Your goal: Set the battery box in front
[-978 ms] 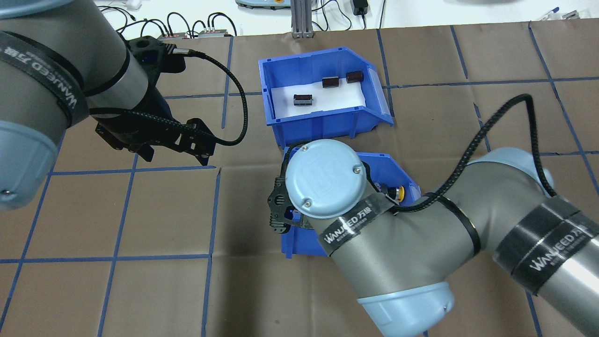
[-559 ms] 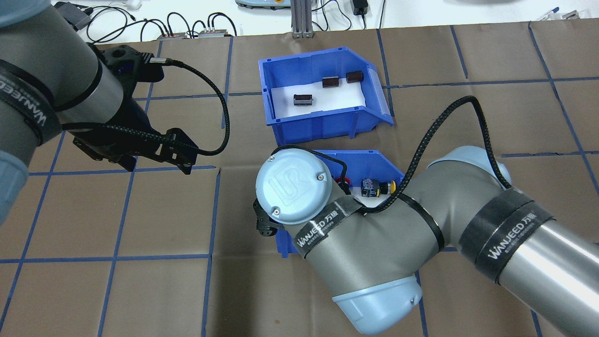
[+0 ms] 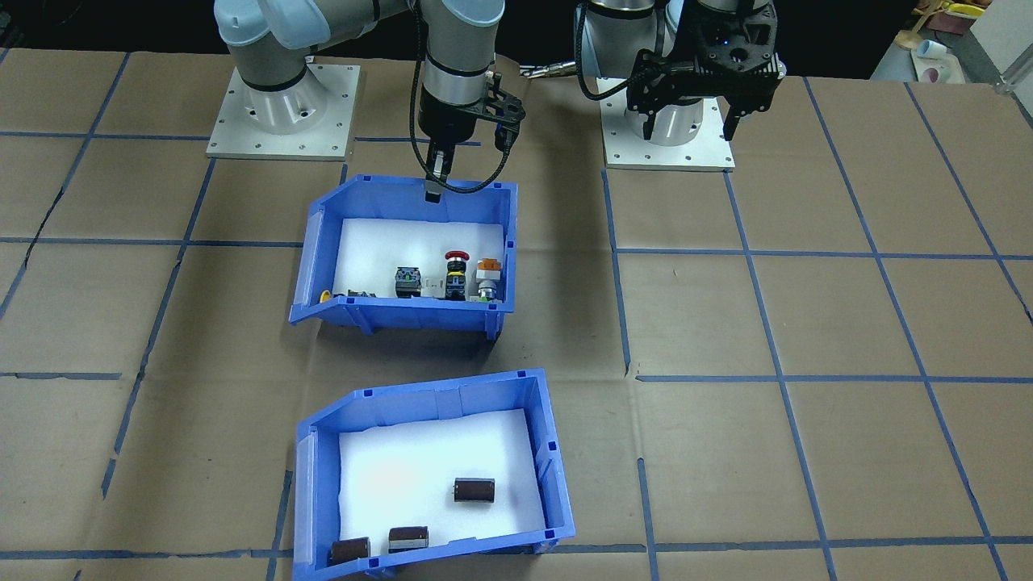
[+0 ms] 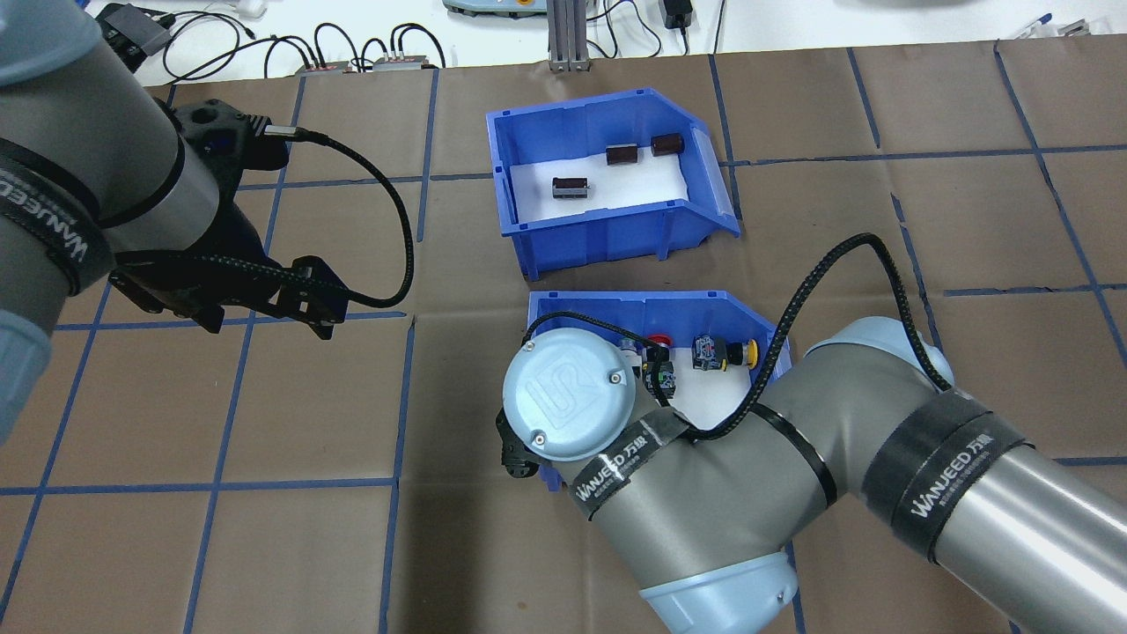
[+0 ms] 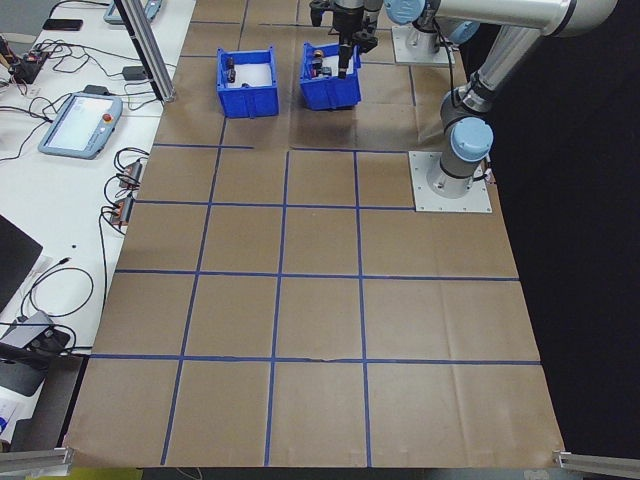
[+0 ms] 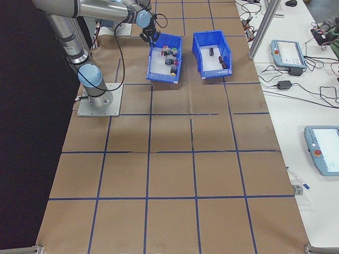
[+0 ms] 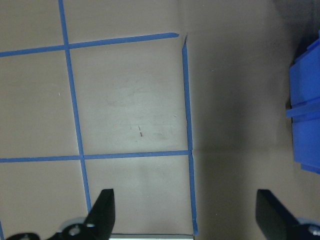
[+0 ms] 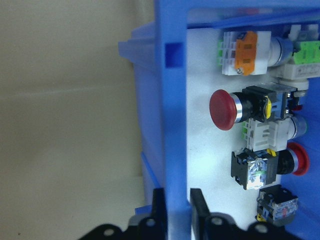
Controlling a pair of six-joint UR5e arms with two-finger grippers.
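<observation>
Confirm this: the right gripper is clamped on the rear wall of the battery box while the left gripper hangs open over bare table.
Wrong bin. The right wrist-mounted view shows the right gripper clamped on the switch bin wall, not the battery box. The left gripper does hang open over bare table.

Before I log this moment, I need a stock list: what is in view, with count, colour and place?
Battery box: one, blue, white liner, far side of table.
Batteries: three, dark, inside it.
Switch box: one, blue, nearer the robot.
Switches: several, red, orange, green, yellow, inside it.
Table cover: brown, blue tape grid.
Left gripper: open, over bare table.
Right gripper: shut on the switch box wall.
</observation>
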